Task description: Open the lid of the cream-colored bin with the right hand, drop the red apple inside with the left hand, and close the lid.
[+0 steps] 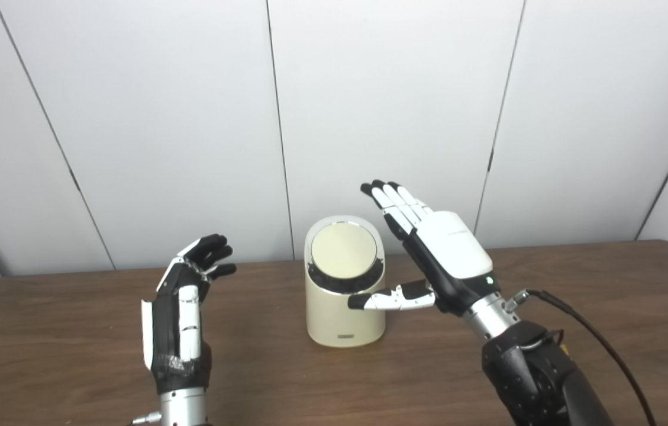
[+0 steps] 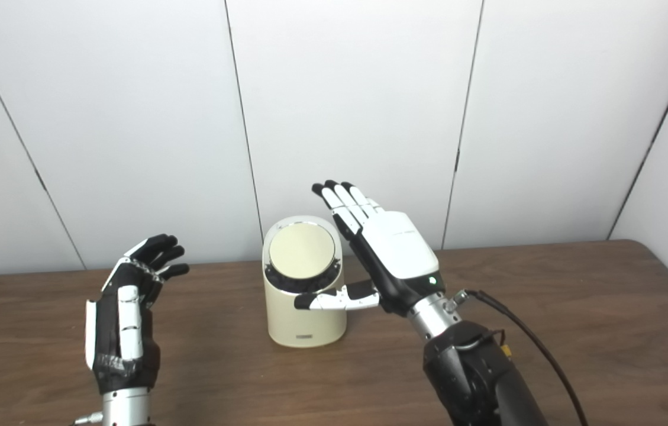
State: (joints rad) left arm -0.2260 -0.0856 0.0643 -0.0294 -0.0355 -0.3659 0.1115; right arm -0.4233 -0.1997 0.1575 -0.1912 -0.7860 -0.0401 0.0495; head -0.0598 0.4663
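1. Nearest the left eye camera, the left hand (image 1: 183,313) is standing at about 7 o'clock in the frame, palm turned inward, fingers spread and a little curled, holding nothing. No red apple is showing anywhere on the table (image 1: 73,355).
2. At the centre, the cream-colored bin (image 1: 344,307) is sitting upright on the wood with its round, shiny lid (image 1: 344,249) tilted toward the camera and looking shut. It is probably light, rigid plastic, smooth-walled and easy to nudge, so pushing on the lid's edge looks safer than grabbing the body.
3. At 3 o'clock of the bin, the right hand (image 1: 437,254) is hanging open, fingers straight and pointing up and left; its thumb (image 1: 390,297) is reaching across the bin's front wall, though contact cannot be judged.
4. From the right eye camera, the right hand (image 2: 390,251) is again showing flat and empty, just beside the bin (image 2: 304,310), at its 3 o'clock.
5. At 8 o'clock in this view, the left hand (image 2: 126,307) is waiting empty, well apart from the bin.
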